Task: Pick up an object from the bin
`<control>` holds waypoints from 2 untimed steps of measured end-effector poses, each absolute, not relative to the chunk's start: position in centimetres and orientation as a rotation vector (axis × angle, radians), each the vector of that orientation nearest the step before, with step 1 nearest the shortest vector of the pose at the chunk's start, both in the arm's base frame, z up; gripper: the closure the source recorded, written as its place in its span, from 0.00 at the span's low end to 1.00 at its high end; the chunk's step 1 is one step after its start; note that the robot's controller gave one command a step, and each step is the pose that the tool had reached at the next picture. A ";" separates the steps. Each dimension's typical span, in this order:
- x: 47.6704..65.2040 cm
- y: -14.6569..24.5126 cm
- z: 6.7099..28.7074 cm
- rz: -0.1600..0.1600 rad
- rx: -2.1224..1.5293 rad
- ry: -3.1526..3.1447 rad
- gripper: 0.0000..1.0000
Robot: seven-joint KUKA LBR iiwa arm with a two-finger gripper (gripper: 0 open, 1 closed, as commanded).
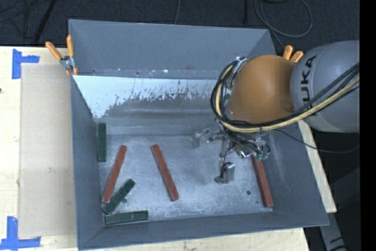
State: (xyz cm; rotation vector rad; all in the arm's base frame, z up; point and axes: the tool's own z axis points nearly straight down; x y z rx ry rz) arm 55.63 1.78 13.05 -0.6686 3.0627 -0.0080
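Overhead view of a grey metal bin (85,144) w/ a few slim sticks lying flat on its floor. The robot arm, w/ an orange-brown wrist cover (261,88) and looped cables (220,97), reaches in from the view's right. The gripper (225,172) hangs low over bare floor in the bin's right half, w/ nothing seen in its grasp. Whether it is apart or together: can't tell, as the wrist hardware hides most of it.

Nearest thing is the right red-brown stick (262,184). It lies just beside the gripper on the view's right and seems not to touch it. Its long axis runs roughly from far wall to near wall, leaning a little toward the near right corner. Its far end sits under the wrist hardware. It is probably the easiest pick: a short sideways shift toward the view's right, closing across the stick's narrow width, i.e. approx left-right in the view.

The middle red-brown stick (164,172) lies to the view's left of the gripper, well apart, w/ a similar tilt. The left red-brown stick (114,173) is further left and leans the opposite way. Its near end is beside an angled dark green stick (119,196); can't tell if they touch. A flat dark green stick (126,217) lies along the near wall. A third dark green stick (101,141) lies by the left wall.
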 end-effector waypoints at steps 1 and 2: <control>54.8 9.9 15.4 0.004 -0.208 3.133 0.00; 55.0 16.6 9.8 0.004 -1.248 2.885 0.00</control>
